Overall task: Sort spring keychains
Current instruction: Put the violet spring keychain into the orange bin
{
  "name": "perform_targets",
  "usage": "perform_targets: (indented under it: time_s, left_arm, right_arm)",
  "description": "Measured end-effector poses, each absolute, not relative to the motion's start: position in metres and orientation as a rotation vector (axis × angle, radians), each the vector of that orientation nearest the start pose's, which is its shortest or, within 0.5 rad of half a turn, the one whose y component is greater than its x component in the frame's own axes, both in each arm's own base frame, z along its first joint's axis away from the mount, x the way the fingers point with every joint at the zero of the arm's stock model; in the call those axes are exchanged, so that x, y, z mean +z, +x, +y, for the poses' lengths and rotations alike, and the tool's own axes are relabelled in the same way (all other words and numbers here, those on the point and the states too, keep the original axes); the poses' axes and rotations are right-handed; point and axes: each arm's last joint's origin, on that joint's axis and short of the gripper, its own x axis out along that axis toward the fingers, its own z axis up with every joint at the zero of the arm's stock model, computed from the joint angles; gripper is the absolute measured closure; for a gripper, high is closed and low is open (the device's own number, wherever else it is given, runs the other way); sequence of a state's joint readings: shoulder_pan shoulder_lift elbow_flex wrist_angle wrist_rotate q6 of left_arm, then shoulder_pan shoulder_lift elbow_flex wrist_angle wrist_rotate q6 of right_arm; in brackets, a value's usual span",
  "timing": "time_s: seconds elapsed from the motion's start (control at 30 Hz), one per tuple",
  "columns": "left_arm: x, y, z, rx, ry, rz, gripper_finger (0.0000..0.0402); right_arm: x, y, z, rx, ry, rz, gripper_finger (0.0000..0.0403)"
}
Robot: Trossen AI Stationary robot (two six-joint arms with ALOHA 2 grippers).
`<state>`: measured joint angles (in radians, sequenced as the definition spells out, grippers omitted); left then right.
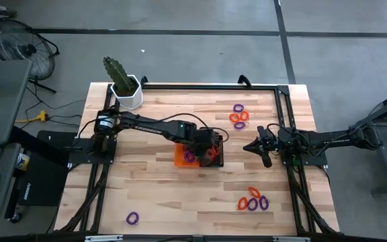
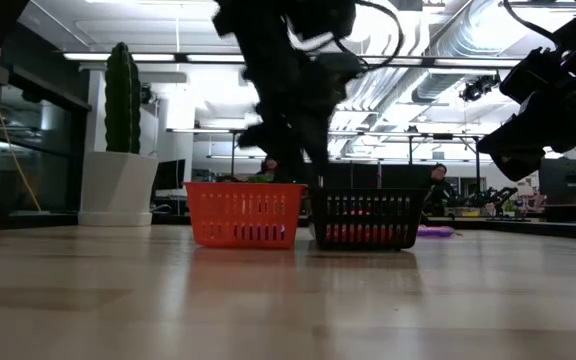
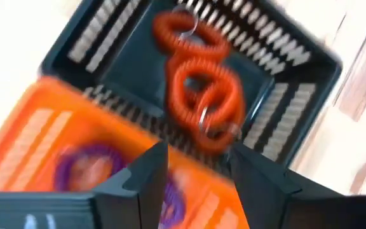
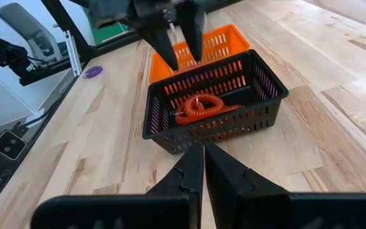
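Observation:
Two small bins stand side by side at the table's middle: an orange bin [image 1: 182, 157] holding two purple spring keychains [image 3: 88, 166], and a black bin [image 1: 213, 152] with orange spring keychains [image 3: 196, 86] lying on its floor [image 4: 199, 107]. My left gripper [image 3: 196, 175] hovers open just above the black bin's rim beside the orange bin [image 4: 178, 44], with nothing between its fingers. My right gripper [image 4: 203, 159] waits shut to the right of the bins [image 1: 250, 146]. More orange and purple keychains lie on the table at the far right [image 1: 239, 115] and near right [image 1: 252, 200].
A single purple keychain [image 1: 132, 217] lies near the table's front left. A cactus in a white pot [image 1: 124, 86] stands at the far left corner. A black frame rail [image 1: 200, 86] runs along the table's far edge.

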<state>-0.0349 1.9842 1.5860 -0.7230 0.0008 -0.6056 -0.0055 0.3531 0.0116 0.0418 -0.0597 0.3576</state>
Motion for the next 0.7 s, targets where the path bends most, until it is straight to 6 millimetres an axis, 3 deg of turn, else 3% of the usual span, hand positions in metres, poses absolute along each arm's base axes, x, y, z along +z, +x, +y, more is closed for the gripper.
perform_targets:
  time_s: [0.17,0.33,0.53,0.7]
  left_arm:
    - [0.244,0.388,-0.029,0.405,-0.401,1.14,0.0232]
    - [0.26,0.346,-0.042,0.484,-0.462,1.141,0.0232]
    - [0.247,0.29,-0.058,0.588,-0.635,1.152,0.0232]
    - [0.226,0.242,-0.085,0.571,-0.735,1.299,0.0232]
  right_arm:
    - [0.141,0.116,0.001,-0.001,0.365,0.306,0.0391]
    - [0.141,0.116,0.001,-0.001,0.365,0.306,0.0391]
    - [0.141,0.116,0.001,0.0,0.365,0.305,0.0391]
    - [0.141,0.116,0.001,-0.001,0.365,0.306,0.0391]
